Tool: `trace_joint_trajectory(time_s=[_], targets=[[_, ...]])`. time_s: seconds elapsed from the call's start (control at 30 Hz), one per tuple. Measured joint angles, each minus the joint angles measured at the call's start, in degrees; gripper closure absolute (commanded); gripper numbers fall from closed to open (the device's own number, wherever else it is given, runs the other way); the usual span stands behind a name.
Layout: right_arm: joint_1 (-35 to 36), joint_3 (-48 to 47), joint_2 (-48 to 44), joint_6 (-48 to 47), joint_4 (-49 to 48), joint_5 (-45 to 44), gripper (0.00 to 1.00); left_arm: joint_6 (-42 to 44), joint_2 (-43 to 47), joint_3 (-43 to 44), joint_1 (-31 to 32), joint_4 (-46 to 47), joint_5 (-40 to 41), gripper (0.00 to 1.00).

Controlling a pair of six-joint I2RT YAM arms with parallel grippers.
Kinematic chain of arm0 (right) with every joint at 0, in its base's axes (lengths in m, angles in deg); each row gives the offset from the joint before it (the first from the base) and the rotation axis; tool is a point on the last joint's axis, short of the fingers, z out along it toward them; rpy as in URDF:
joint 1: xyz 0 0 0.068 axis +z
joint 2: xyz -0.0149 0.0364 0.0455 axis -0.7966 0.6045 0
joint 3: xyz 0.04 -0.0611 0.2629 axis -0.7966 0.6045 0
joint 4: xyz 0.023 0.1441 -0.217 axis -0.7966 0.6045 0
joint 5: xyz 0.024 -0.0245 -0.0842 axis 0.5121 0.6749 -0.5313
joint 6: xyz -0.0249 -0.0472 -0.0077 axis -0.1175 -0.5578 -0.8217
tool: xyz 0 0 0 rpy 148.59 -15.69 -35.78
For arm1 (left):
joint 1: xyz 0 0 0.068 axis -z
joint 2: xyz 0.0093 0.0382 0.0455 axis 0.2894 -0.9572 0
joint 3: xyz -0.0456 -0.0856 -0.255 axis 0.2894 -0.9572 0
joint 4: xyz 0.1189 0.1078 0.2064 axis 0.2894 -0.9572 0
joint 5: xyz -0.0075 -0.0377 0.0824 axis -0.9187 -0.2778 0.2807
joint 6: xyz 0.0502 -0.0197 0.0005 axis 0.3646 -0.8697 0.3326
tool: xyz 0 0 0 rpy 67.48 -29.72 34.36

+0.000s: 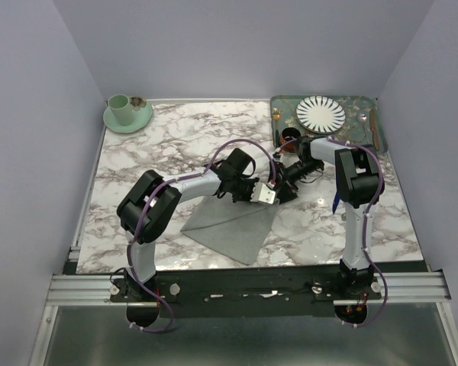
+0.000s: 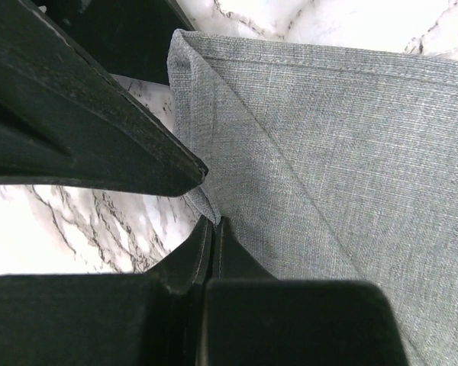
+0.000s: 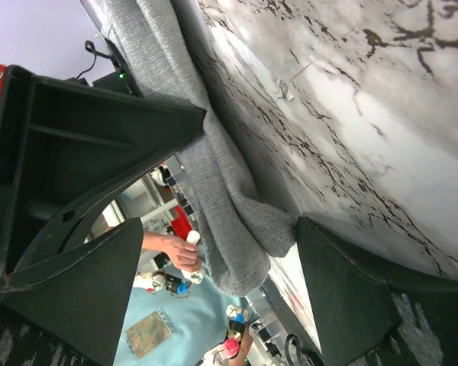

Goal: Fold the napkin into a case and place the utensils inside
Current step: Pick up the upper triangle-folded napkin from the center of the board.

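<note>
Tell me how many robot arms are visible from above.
2. The left arm rises from the near-left edge and reaches the far-right corner of the napkin; the right arm rises near-right and bends to that same corner. None seems hidden.

Here's the white marble-patterned tabletop (image 1: 175,145), grey veins running all across it, filling the middle of the top view. Lower centre, a mid-grey cloth napkin (image 1: 233,225) lies folded on the diagonal. Its long crease is plain in the left wrist view, and its upper right corner is bunched up off the marble. In the upper left corner sits a round mint-green ceramic saucer (image 1: 141,116), well apart from the cloth. Upper right, a green patterned rectangular tray (image 1: 286,105) rests flat by the far edge, close to the right side.
</note>
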Motion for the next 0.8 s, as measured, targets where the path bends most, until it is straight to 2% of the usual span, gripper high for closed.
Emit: trace_joint_trajectory(time_s=[0.23,0.43,0.8], targets=[[0.0,0.0,-0.3,0.8,-0.1,-0.7,0.05,0.3,2.5,-2.3,-0.1,2.2,0.0,1.00],[-0.7,0.6,-3.0,1.9,-1.9,-5.3,0.00,0.5,4.2,-4.4,-0.4,4.2,-0.1,1.00],[-0.3,0.3,-1.6,1.6,-2.3,-0.6,0.02,3.3,8.9,-12.6,-0.5,12.3,-1.3,1.00]])
